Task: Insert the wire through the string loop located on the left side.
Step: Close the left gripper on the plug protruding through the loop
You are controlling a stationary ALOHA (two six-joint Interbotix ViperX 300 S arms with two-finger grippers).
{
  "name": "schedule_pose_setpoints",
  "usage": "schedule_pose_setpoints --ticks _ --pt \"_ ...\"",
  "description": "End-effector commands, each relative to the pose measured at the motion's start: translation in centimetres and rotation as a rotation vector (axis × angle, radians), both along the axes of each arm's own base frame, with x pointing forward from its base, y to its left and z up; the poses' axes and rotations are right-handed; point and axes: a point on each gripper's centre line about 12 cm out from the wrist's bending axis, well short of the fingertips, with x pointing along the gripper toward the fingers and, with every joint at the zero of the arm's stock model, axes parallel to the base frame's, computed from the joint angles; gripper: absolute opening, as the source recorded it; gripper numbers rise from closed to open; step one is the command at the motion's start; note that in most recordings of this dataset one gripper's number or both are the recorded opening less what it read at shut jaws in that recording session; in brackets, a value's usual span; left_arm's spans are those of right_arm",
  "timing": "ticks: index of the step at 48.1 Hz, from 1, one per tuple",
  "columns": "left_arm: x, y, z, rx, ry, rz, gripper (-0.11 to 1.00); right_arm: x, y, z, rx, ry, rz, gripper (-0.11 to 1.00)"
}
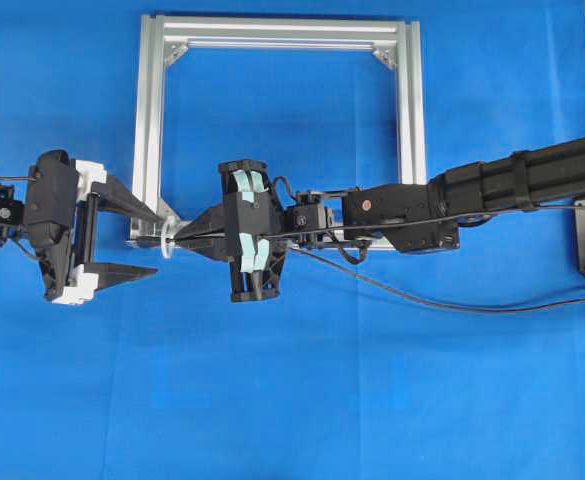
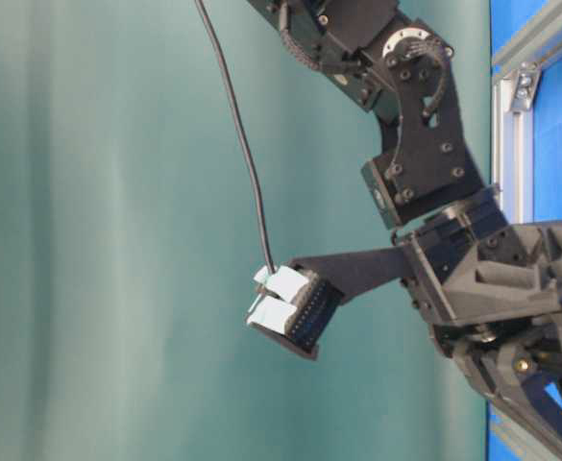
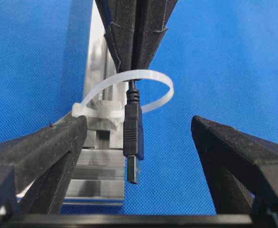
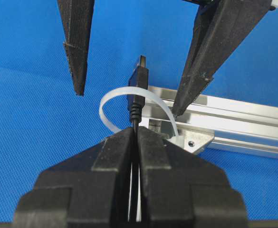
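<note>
Wire (image 3: 133, 137) plug pokes through string loop (image 3: 160, 90), between left gripper's (image 3: 139, 152) spread fingers.

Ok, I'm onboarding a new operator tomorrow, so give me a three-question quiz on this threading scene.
1. True or false: the right gripper is shut on the wire.
2. In the left wrist view, where is the wire's plug relative to the string loop? A) it has passed through it B) it lies flat on the table beside it C) it is hooked on the frame
3. Fill in: the left gripper is ____, with the plug between its fingers, ungripped.

Key: 1 true; 2 A; 3 open.
</note>
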Motion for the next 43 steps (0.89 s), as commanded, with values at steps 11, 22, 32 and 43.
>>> schedule_pose_setpoints --ticks 11,22,32,43 --pt "0.51 -0.15 0.57 -0.002 -0.026 -0.004 0.82 0.57 -0.08 2.11 0.005 -0.052 -0.004 0.0" --pt "0.65 -0.16 0.58 -0.001 -0.026 -0.005 0.25 0.57 -0.08 2.11 0.005 -0.052 -0.004 0.0" --pt "0.58 -0.15 0.44 -0.001 -0.012 -0.004 0.08 0.57 -0.08 2.11 0.005 -0.052 -0.004 0.0" --pt "0.58 -0.17 0.44 0.0 -0.012 -0.006 0.08 0.64 -0.08 2.21 0.005 -0.055 -0.004 0.0"
